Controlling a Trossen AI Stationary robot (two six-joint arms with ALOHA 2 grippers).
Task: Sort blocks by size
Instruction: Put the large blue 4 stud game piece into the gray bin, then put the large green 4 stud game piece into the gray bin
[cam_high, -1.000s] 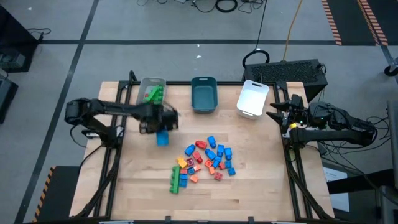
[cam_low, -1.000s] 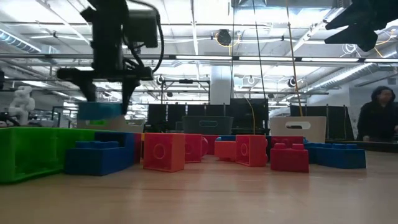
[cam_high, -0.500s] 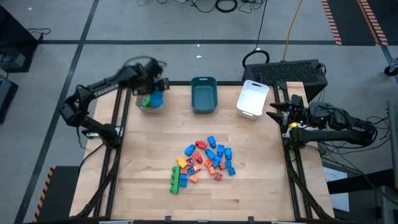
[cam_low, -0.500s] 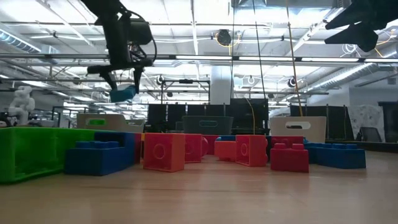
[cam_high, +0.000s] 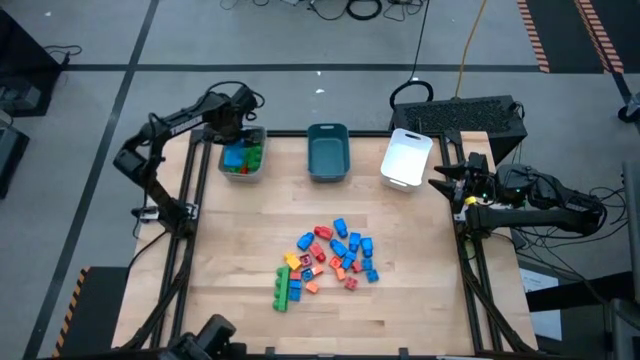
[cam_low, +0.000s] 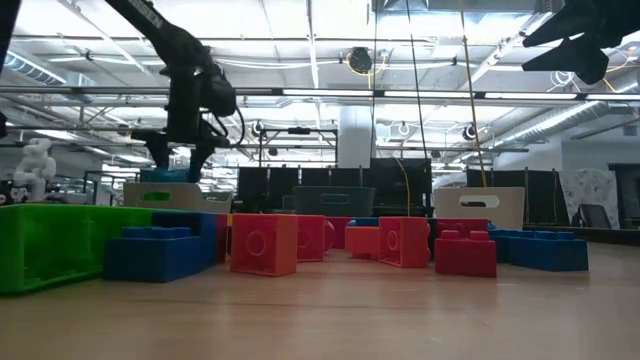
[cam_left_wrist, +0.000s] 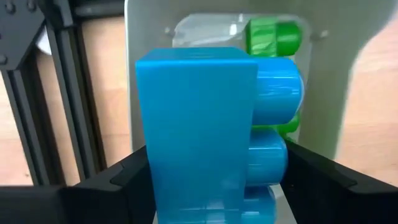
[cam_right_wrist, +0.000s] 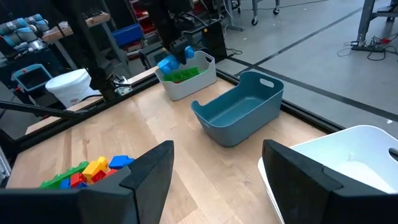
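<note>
My left gripper (cam_high: 237, 135) is shut on a light-blue studded block (cam_left_wrist: 205, 130) over the grey tray (cam_high: 259, 166) at the table's far left. In the low view the block (cam_low: 165, 175) is just at the tray's rim (cam_low: 175, 190). A green block (cam_left_wrist: 273, 36) lies in the tray under it. The other blocks, blue, red, orange, yellow and green, lie in a pile (cam_high: 330, 255) on the table's middle. My right gripper (cam_high: 440, 182) is open and empty at the table's right edge, above the table. My left gripper pinches the light-blue block between its two fingers, one on the smooth side (cam_left_wrist: 144, 158), the other on the studded side (cam_left_wrist: 280, 155). The fingers come from above, pointing down. The block hangs over the tray's inside; whether it touches the contents I cannot tell.
A teal tray (cam_high: 328, 152) and a white tray (cam_high: 406, 158) stand along the far edge, to the right of the grey one. A long green block (cam_high: 285, 290) lies at the pile's near left. Bare wood lies between the trays and the pile.
My left gripper has carried the light-blue block from above the table's left middle toward the far edge, over the grey tray, then gone down until the block is at the tray's rim. It has stayed shut on the block.
</note>
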